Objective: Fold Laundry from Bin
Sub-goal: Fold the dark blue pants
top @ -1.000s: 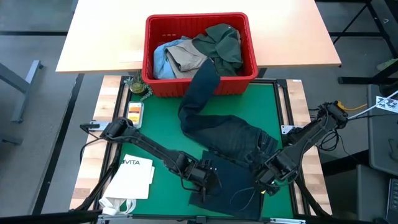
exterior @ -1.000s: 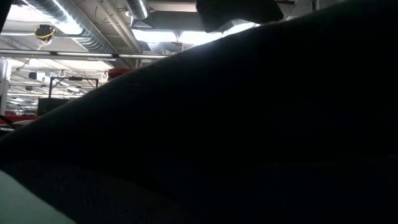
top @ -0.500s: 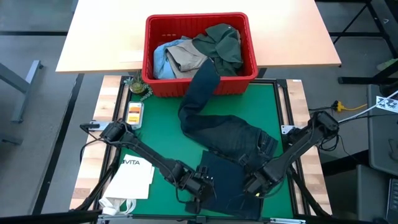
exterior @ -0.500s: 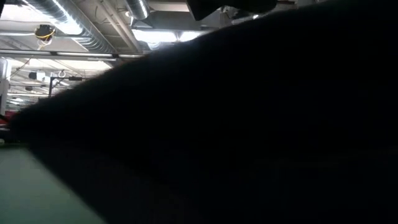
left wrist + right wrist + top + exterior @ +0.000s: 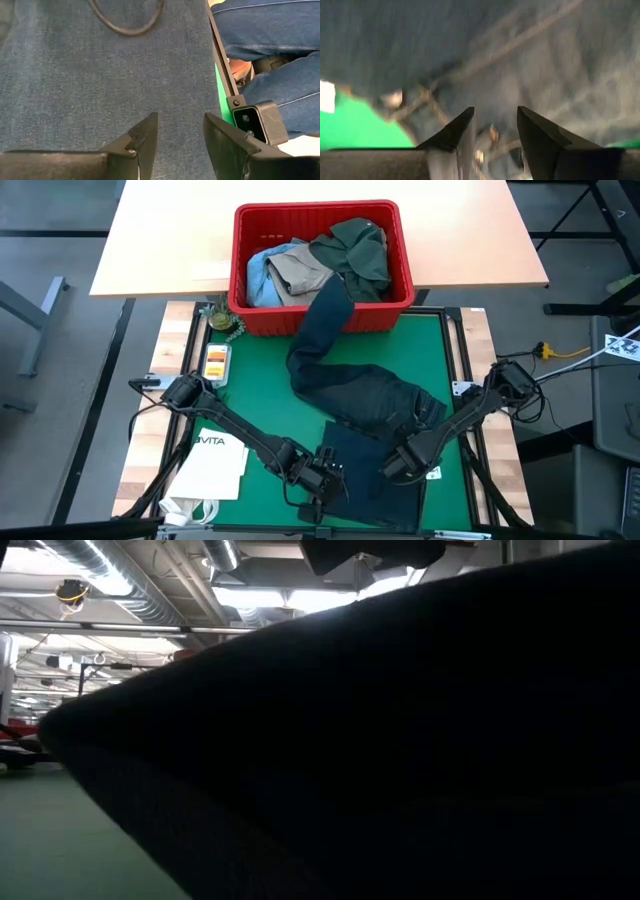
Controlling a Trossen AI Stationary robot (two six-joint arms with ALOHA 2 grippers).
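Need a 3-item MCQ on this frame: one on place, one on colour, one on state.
1. Where does the dark denim trousers' far end lie?
A. over the red plastic crate's front rim
B. on the white paper bag
C. off the green mat

2. What colour is the garment at the crate's left end?
A. yellow
B. light blue
C. white

3. How does the left gripper stand?
A. clamped on a cable
B. holding the bag
C. fingers apart over denim

Key:
1. A, one leg runs up into the crate.
2. B, the light blue garment lies there.
3. C, the left wrist view shows a gap between the fingers.
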